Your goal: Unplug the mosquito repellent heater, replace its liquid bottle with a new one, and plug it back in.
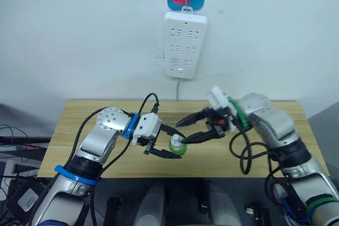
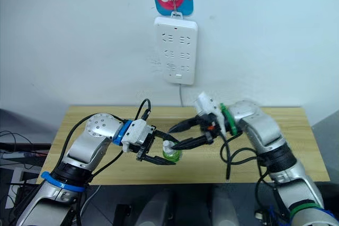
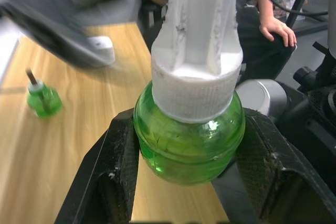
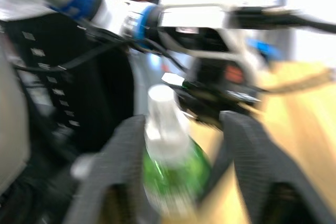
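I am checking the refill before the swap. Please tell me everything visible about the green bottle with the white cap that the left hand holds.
The green bottle has a round, clear green body that looks like plastic or glass, with green liquid inside. A tall white ribbed cap is on top. It stands roughly upright above the wooden table, gripped at its body between the black fingers of the left hand. The right hand has its open fingers close to the cap.

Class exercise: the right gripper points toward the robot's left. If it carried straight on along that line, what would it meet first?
Most likely the capped green bottle, held in the left gripper. The right gripper is open, with its fingertips close to the white cap; exact depth is unclear.
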{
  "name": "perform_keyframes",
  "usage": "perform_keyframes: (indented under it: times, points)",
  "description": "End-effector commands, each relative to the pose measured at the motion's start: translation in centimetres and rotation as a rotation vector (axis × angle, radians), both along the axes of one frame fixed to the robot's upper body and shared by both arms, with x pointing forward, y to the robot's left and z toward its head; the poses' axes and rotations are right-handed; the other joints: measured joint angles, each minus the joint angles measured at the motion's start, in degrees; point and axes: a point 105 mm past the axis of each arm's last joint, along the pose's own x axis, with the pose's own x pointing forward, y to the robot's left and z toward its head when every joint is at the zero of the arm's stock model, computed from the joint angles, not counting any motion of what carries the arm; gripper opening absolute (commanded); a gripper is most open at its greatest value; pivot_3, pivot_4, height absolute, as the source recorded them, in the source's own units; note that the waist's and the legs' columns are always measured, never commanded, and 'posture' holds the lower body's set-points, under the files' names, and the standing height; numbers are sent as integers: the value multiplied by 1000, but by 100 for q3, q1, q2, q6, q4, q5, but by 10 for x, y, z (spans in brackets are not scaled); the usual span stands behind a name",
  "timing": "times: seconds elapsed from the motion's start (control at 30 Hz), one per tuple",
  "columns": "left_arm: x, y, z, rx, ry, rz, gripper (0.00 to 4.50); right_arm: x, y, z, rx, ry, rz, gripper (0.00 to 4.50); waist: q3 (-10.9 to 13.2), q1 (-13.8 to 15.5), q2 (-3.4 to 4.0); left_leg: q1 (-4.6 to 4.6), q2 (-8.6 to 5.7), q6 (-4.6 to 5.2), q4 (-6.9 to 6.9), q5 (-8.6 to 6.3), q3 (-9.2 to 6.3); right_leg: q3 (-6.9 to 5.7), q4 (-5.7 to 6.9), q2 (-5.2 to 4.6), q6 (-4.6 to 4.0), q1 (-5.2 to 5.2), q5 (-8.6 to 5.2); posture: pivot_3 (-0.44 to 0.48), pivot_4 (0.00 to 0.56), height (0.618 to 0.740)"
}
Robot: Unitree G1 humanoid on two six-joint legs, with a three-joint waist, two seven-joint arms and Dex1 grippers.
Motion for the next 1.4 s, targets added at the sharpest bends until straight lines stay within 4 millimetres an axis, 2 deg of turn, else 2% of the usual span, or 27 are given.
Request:
perform_keyframes:
  times: [0.03,0.1,0.2,0.3,0.47,0.7,0.83,1.07,1.33,1.4]
  points:
    - [16,7,6,-34,-12,132,2258,2,-12,3,6,-54,-124,3799,0,10,0,-1,1,0,0,0,0,0,0,0,0,-1,0,87,257,740]
    - [22,9,6,-44,-9,188,2258,2,-15,1,6,-63,-182,4475,0,12,0,0,4,0,-1,0,0,0,3,-1,0,-2,0,81,254,740]
    - [43,8,10,-108,-20,360,2258,7,-8,-4,22,-108,-354,4475,-1,-10,0,1,5,0,0,0,4,7,11,-1,0,-5,0,66,246,740]
    - [52,3,12,-141,-35,440,2258,12,5,-6,66,-130,-469,4475,-1,-30,-1,2,5,-4,0,2,5,11,16,-1,0,-7,0,61,242,740]
    - [53,-8,15,-168,-36,452,2258,20,26,-7,126,-128,-553,4475,-4,-62,-3,1,3,-8,0,5,7,11,19,0,0,-11,0,57,238,740]
    - [51,-14,15,-163,-33,419,2258,27,35,-4,175,-108,-598,4475,-6,-88,-2,1,0,-10,0,5,7,10,18,1,0,-11,0,53,232,740]
    - [50,-15,14,-159,-36,415,2258,23,38,-6,180,-94,-575,3535,-6,-94,-2,1,0,-9,-1,5,7,11,18,3,0,-11,0,53,232,740]
    - [48,-16,11,-157,-37,412,2258,18,38,-9,169,-82,-544,1002,-8,-96,-3,2,0,-9,-1,5,9,11,19,4,0,-11,0,61,226,740]
    - [45,-15,10,-153,-41,399,2258,16,39,-11,154,-79,-501,991,-9,-96,-3,2,1,-9,-1,5,9,12,20,4,0,-11,0,66,227,740]
    - [37,-18,10,-141,-47,336,2258,12,42,-6,176,-64,-432,991,-9,-97,-3,2,0,-9,-1,5,9,12,20,4,0,-11,0,71,231,740]
